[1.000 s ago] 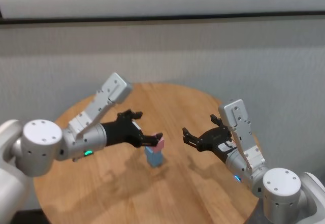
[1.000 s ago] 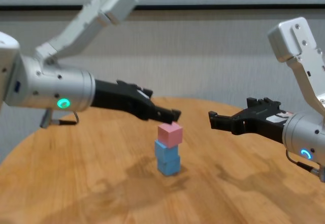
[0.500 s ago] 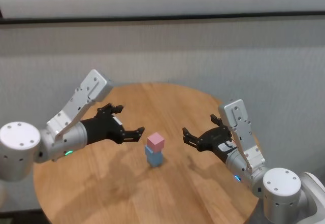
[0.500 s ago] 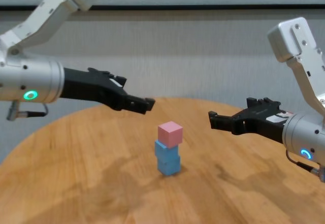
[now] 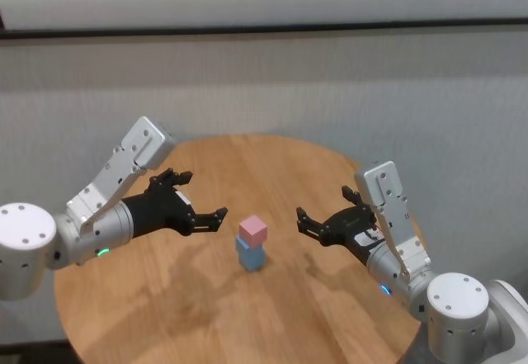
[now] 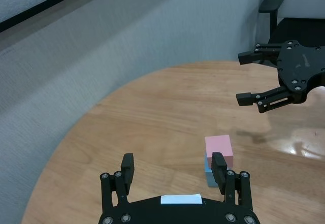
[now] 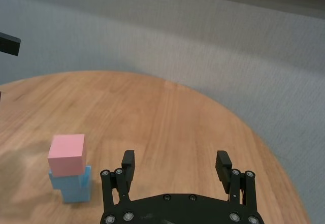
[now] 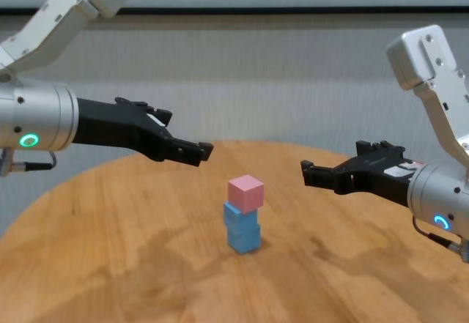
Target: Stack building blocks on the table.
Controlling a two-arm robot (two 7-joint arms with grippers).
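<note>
The building blocks stand as one stack near the middle of the table: a pink cube on top of two light blue cubes. The stack also shows in the chest view, the left wrist view and the right wrist view. My left gripper is open and empty, level with the stack's top and a short way to its left. My right gripper is open and empty, held in the air to the stack's right.
The round table's edge curves close behind both grippers, with a grey wall beyond it. A black office chair stands off the table in the left wrist view. Bare wood lies around the stack.
My left gripper, which was at the pink cube a second ago, has drawn back to the left. The pink cube stays on the stack. The right arm has not moved.
</note>
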